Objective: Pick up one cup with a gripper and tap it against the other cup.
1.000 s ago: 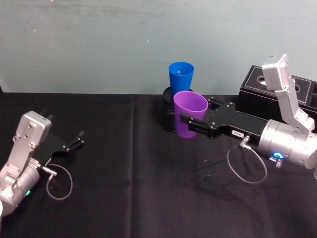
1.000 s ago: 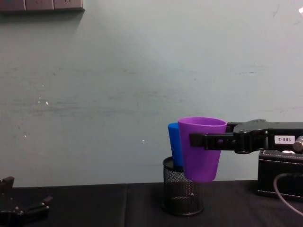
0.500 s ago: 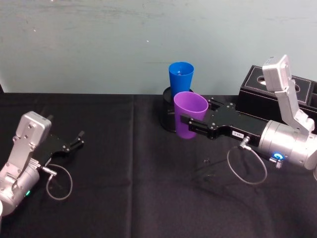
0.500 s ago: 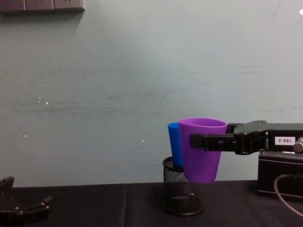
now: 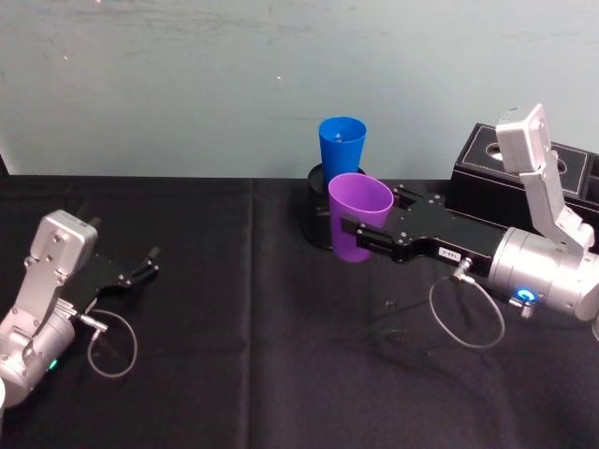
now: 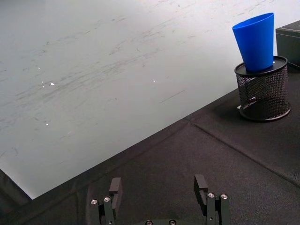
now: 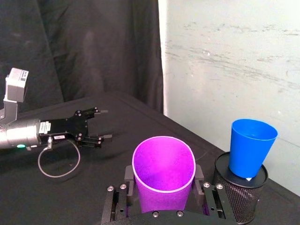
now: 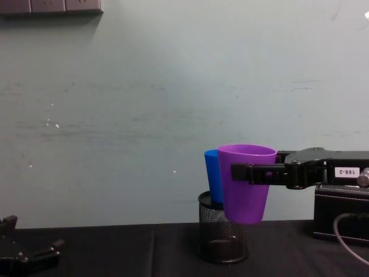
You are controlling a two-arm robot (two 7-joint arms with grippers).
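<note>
Plastic purple tumbler, smooth and tapered, pinched by right hand beside blue tumbler.

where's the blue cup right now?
Head view, centre-right at the back: the blue cup stands on the black mesh holder, just behind the purple cup in the right gripper.

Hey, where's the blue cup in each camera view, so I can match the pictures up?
Head view: blue cup at upper centre, behind the purple cup.
Chest view: blue cup, a sliver left of the purple cup, right of centre.
Left wrist view: blue cup in the picture's upper right.
Right wrist view: blue cup at the picture's right.
Shared landmark: the black mesh pen holder it stands on.
</note>
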